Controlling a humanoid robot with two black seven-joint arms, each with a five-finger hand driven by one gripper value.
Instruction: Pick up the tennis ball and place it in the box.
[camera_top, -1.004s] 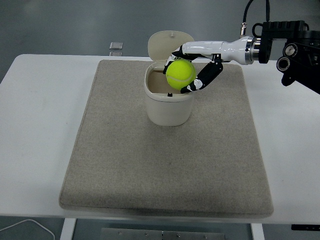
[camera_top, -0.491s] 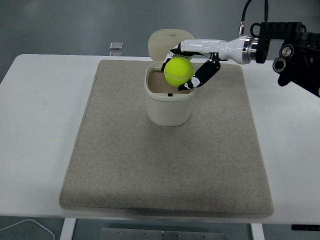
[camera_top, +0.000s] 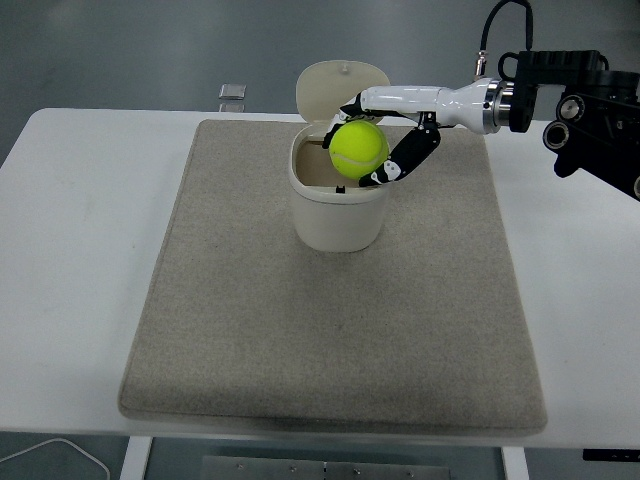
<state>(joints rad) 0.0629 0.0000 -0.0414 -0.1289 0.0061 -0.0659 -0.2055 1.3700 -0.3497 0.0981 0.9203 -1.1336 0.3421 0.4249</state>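
A white table (camera_top: 80, 250) carries a grey felt mat (camera_top: 330, 330), and on the mat's far half stands a cream box (camera_top: 336, 205) with its lid (camera_top: 338, 88) tipped up behind it. From the head view, my right hand (camera_top: 385, 135) reaches in from the right edge. My fingers (camera_top: 400, 160) are curled around the tennis ball (camera_top: 359, 148), one white finger above it and a black one below, holding it over the box's open right rim.
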